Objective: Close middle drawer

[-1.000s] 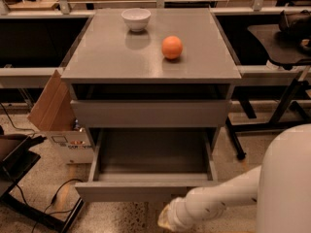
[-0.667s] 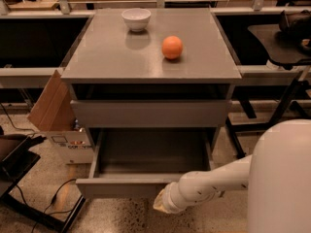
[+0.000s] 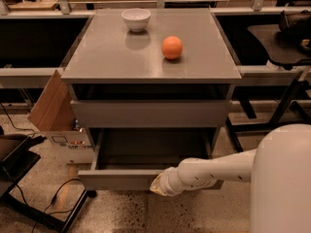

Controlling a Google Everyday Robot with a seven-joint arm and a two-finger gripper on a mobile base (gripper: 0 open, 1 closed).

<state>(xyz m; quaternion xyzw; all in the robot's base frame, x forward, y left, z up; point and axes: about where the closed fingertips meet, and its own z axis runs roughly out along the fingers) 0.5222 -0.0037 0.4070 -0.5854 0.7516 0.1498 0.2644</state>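
Note:
The middle drawer stands pulled out of the grey cabinet, its grey floor showing. It is a wide shallow box with a plain flat front. My white arm reaches in from the lower right. My gripper is at the arm's end, right at the drawer front near its middle, low down. The gripper's tip is foreshortened and partly hidden by the wrist. Another grey drawer front sits shut above the open drawer.
A white bowl and an orange rest on the cabinet top. A cardboard box leans at the cabinet's left. Cables and a dark stand lie on the floor at left. A black chair base is at right.
My arm has swung left and up, bringing the gripper against the drawer front. The drawer front sits slightly further in than before.

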